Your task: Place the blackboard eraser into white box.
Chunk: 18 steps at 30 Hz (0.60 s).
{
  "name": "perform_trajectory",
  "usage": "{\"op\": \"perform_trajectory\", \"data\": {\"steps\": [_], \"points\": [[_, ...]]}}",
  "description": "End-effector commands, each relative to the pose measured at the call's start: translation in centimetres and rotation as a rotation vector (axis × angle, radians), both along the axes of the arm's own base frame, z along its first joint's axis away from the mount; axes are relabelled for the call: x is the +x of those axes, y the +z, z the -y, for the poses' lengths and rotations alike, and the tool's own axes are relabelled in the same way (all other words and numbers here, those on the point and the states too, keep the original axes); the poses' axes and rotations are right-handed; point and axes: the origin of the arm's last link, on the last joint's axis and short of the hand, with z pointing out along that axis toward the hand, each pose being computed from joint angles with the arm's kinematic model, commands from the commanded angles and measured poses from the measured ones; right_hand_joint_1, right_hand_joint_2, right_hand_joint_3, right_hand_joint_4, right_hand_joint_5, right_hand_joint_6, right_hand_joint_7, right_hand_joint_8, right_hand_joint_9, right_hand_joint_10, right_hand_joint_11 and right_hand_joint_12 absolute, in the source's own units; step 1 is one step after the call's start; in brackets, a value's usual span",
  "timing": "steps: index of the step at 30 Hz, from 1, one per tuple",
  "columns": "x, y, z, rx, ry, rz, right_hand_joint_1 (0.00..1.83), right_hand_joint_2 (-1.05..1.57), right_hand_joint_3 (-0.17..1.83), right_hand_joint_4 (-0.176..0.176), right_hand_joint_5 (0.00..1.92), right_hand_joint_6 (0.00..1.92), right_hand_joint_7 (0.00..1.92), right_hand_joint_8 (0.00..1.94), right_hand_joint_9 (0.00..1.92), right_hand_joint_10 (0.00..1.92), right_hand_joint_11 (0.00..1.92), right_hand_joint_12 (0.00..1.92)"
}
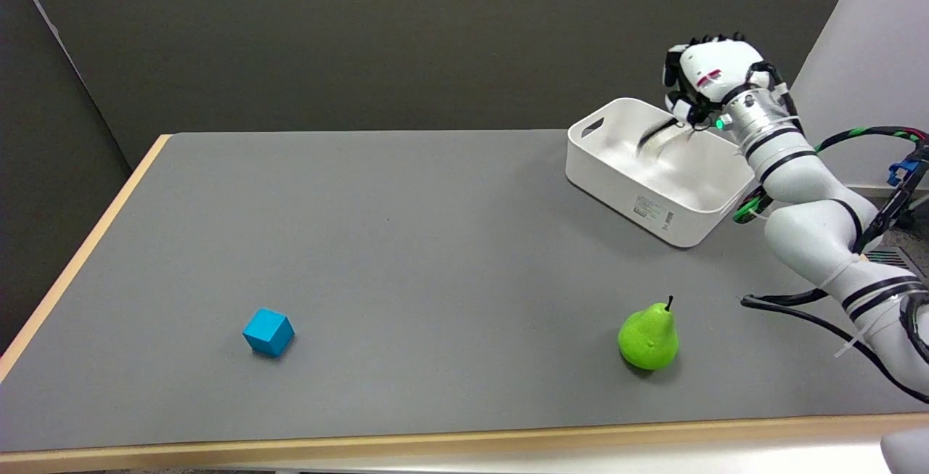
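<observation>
Head view, looking down and across a wide grey counter (406, 256) with a pale wooden edge running along its left and near sides. Dark grey walls stand behind it.

Next in size, the robot's white right arm (813, 205), banded in black and trailed by black cables, reaches in from the lower right and bends up toward the far right part of the counter.

Below the arm's end sits a white plastic box (657, 202), rectangular with rounded corners, an open top, a slot handle in its left end wall and a small printed label on its near wall. It rests at an angle near the counter's far right corner.

The black-and-white right hand (707, 71) hangs above the box's far right rim, its back toward the camera and its fingers pointing down and away, so whether they are apart or curled cannot be told.

Inside the box, a dark blurred streak, the blackboard eraser (657, 133), lies just below the hand, against the far inner wall. Whether the hand touches it cannot be told.

A green pear (648, 337) with a dark stem stands upright near the front right.

A small blue cube (268, 332) sits at the front left, well apart from the pear.
</observation>
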Motion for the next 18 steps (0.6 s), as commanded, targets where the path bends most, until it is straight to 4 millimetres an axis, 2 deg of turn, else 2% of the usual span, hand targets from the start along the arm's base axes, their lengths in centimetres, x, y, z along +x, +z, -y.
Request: {"op": "perform_trajectory", "data": {"steps": [1, 4, 8, 10, 11, 12, 13, 14, 15, 17, 18], "points": [[-4.8, 1.8, 1.5, -0.001, -0.110, 0.106, 1.19, 1.18, 0.21, -0.176, 0.59, 1.41, 0.82, 1.55, 0.78, 1.37, 0.47, 1.83], [-4.6, -0.3, 1.4, 0.061, -0.081, 0.089, 1.19, 1.17, 0.22, -0.176, 0.59, 1.41, 0.82, 1.55, 0.78, 1.36, 0.48, 1.83], [-3.0, -2.4, 1.0, 0.127, -0.003, 0.103, 1.19, 1.16, 0.25, -0.176, 0.59, 1.41, 0.82, 1.55, 0.79, 1.36, 0.49, 1.81], [-2.0, -3.0, 0.8, 0.148, 0.053, 0.131, 1.19, 1.17, 0.24, -0.176, 0.59, 1.40, 0.81, 1.57, 0.80, 1.38, 0.44, 1.81], [-1.4, -3.4, 0.6, 0.160, 0.087, 0.149, 1.05, 1.03, 0.46, -0.147, 0.55, 1.25, 0.76, 1.51, 0.77, 1.45, 0.39, 1.82], [-0.9, -3.6, 0.4, 0.170, 0.121, 0.165, 0.86, 0.82, 0.78, -0.107, 0.48, 1.04, 0.69, 1.42, 0.72, 1.56, 0.32, 1.83], [0.0, -4.0, 0.1, 0.185, 0.175, 0.183, 0.79, 0.76, 0.87, -0.092, 0.45, 0.95, 0.66, 1.35, 0.69, 1.56, 0.30, 1.82], [1.0, -4.2, -0.5, 0.196, 0.250, 0.226, 0.77, 0.76, 0.86, -0.089, 0.44, 0.91, 0.64, 1.27, 0.67, 1.49, 0.31, 1.79], [1.6, -4.2, -1.0, 0.205, 0.297, 0.257, 0.72, 0.75, 0.86, -0.082, 0.39, 0.81, 0.59, 1.11, 0.60, 1.39, 0.29, 1.71], [2.8, -4.5, -2.2, 0.232, 0.402, 0.325, 0.56, 0.72, 0.86, -0.062, 0.27, 0.52, 0.43, 0.66, 0.39, 1.09, 0.22, 1.44], [3.4, -4.5, -2.9, 0.241, 0.460, 0.353, 0.51, 0.69, 0.92, -0.056, 0.24, 0.50, 0.37, 0.60, 0.34, 0.97, 0.19, 1.40]]}}
